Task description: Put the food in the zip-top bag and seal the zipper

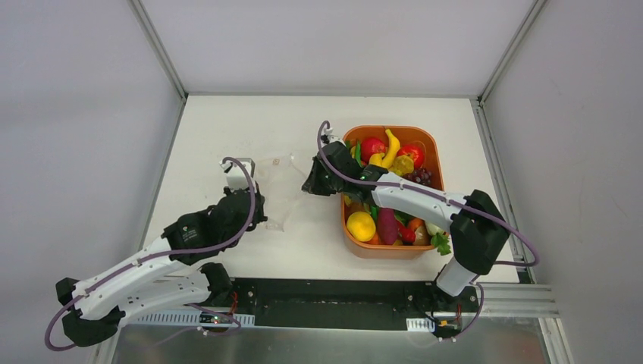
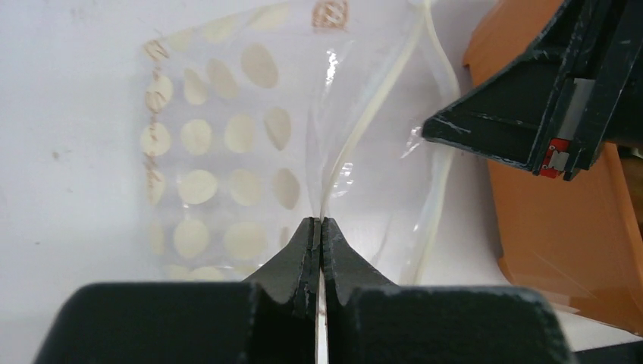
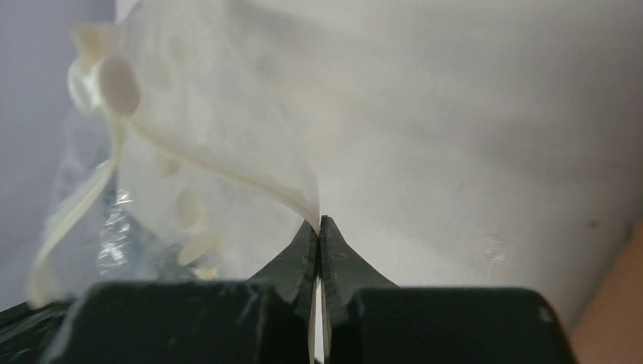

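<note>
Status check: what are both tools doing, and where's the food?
Left tool shut on zip-top bag edge. Right tool shut on it too. Food in orange tray, none in bag. Nothing blocking.

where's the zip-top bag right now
In the top view the zip-top bag is over the table left of centre, just left of the orange tray, held between the left gripper and right gripper, each pinched shut on an edge.

white desk (image 1: 227, 129), matt, evenly lit. plain grey panels (image 1: 76, 114) stand on the left, right and far sides. aluminium posts (image 1: 158, 49) mark the far corners. black strip (image 1: 326, 299) runs along the near edge.
</note>
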Controlling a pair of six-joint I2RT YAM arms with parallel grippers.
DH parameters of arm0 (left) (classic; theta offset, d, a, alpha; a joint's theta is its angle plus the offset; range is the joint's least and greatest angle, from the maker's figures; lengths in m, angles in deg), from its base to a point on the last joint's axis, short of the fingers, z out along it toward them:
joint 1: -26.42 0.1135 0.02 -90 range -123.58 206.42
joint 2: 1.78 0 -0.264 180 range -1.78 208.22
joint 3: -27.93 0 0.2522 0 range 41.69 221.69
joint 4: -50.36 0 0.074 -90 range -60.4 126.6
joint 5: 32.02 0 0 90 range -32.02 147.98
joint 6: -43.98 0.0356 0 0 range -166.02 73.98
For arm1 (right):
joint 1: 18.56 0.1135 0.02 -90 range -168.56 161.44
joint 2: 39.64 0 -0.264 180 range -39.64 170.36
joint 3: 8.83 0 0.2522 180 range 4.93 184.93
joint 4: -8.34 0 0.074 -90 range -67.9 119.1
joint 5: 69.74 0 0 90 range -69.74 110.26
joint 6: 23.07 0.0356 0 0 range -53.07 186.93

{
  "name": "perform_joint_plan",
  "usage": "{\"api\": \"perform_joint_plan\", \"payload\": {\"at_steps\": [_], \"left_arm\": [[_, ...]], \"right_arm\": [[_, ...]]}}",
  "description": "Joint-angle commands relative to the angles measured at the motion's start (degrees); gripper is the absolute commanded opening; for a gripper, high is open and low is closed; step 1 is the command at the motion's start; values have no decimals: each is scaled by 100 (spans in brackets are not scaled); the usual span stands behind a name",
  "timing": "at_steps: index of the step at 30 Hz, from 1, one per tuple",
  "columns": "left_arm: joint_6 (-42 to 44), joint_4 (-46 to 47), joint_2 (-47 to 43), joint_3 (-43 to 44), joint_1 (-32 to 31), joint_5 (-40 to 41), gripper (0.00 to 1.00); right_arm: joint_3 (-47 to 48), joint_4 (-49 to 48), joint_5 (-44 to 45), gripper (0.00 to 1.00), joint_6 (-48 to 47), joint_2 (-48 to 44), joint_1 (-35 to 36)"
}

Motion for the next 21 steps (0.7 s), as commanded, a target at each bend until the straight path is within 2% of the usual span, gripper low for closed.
{"api": "perform_joint_plan", "payload": {"at_steps": [1,8,14,18,21], "left_arm": [[147,-1034,54,557,-55,571,0],[136,-635,600,554,-51,-9,2],[-127,-510,1186,544,-56,-270,20],[-93,-390,1284,431,-54,-226,39],[-67,-345,1381,395,-50,-240,43]], "right_arm": [[246,652,1188,0,-539,-77,-31],[-43,-188,-157,0,28,-176,-17],[-98,-348,-499,0,196,-201,-10],[-205,-411,-507,0,268,-295,-8],[-223,-448,-573,0,294,-337,-8]]}}
